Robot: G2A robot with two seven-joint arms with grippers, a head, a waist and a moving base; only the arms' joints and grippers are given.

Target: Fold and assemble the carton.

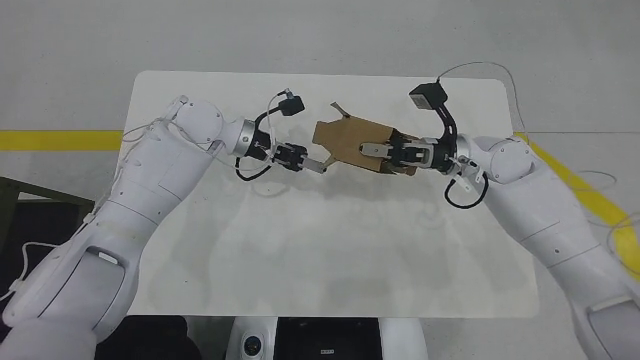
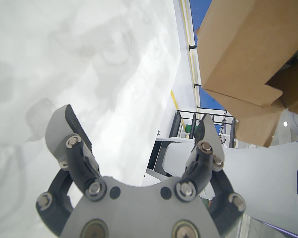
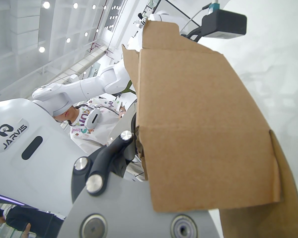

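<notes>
A brown cardboard carton [image 1: 349, 138], partly folded with loose flaps, is held above the middle of the white table [image 1: 330, 260]. My right gripper [image 1: 378, 148] comes in from the right and is shut on the carton's right side. In the right wrist view the carton [image 3: 201, 125] hides most of that gripper, leaving one finger [image 3: 121, 142] visible beside the cardboard edge. My left gripper [image 1: 318, 166] is open just off the carton's left corner, with nothing between its fingers. In the left wrist view the left gripper [image 2: 139, 125] is open over the table and the carton [image 2: 238, 50] hangs beyond it, apart from it.
The table's edges lie well away from both grippers. Yellow floor tape [image 1: 60, 140] runs past the table on both sides. The left arm's wrist camera [image 3: 223, 24] shows behind the carton.
</notes>
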